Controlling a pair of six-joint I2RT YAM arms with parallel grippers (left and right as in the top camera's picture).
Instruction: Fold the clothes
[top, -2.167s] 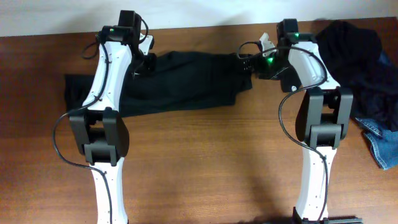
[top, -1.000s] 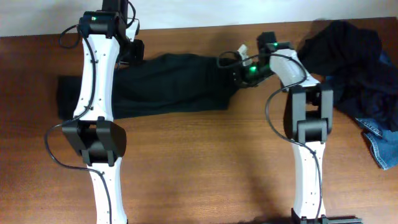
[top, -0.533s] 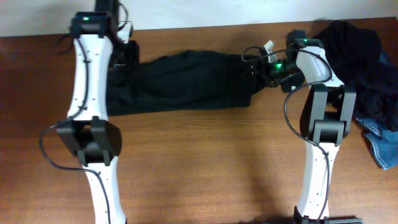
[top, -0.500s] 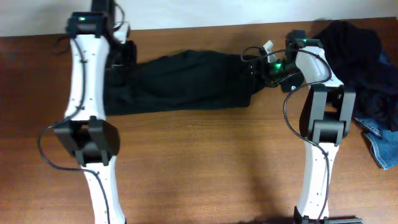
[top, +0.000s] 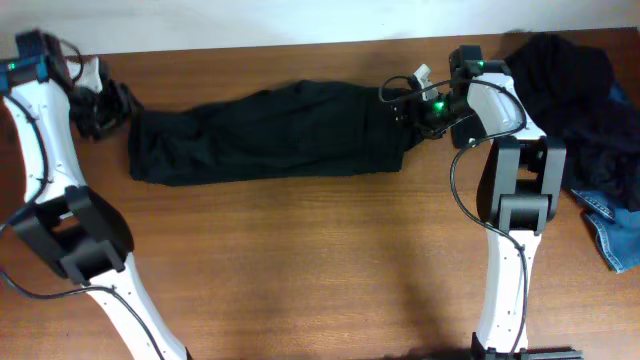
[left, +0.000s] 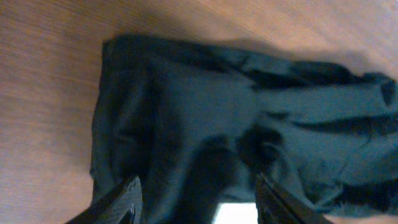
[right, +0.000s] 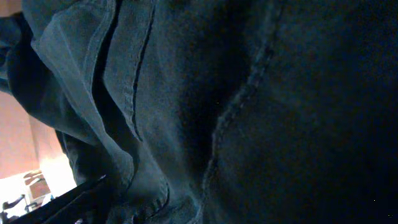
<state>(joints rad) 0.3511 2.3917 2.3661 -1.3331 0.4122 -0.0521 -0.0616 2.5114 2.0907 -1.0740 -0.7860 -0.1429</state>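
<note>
A long black garment lies stretched across the back of the table. In the left wrist view its wrinkled left end lies just ahead of the fingers. My left gripper sits just left of that end, fingers partly open and holding nothing. My right gripper is at the garment's right end and appears shut on it. Dark seamed fabric fills the right wrist view, and only one finger shows at the lower left.
A heap of dark clothes lies at the back right corner, with blue denim at the right edge. The table's back edge and a white wall run just behind both grippers. Bare wood covers the front half.
My left arm has swung far out to the left and let go of the garment's left end. The right gripper has pulled the right end rightward, then stayed nearly still.
</note>
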